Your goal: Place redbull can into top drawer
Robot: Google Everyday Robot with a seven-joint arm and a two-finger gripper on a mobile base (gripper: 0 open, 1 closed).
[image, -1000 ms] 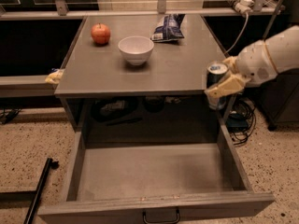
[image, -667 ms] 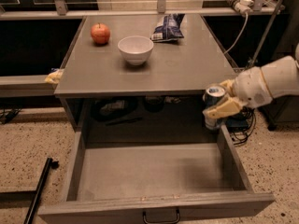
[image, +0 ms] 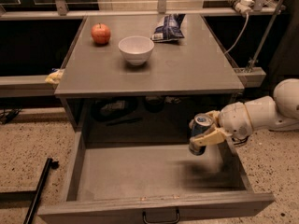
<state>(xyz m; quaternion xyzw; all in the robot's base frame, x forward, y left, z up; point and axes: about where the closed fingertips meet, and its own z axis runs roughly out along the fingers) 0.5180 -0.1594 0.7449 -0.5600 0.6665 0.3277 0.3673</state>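
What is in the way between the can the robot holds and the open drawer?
Nothing visible. The gripper holds the redbull can, tilted, above the right side of the open top drawer, and only bare drawer floor shows beneath it.

No lettering can be read on the redbull can (image: 198,129), which the gripper (image: 203,133) holds over the top drawer's (image: 140,171) right side.

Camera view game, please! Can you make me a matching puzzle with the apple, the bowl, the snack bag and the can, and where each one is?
1 apple
2 white bowl
3 snack bag
4 redbull can

A held by the claw above the open top drawer
B on the tabletop, between the other two
C tabletop, side farthest from the claw
D tabletop, far edge

Pairs: 1-C, 2-B, 3-D, 4-A
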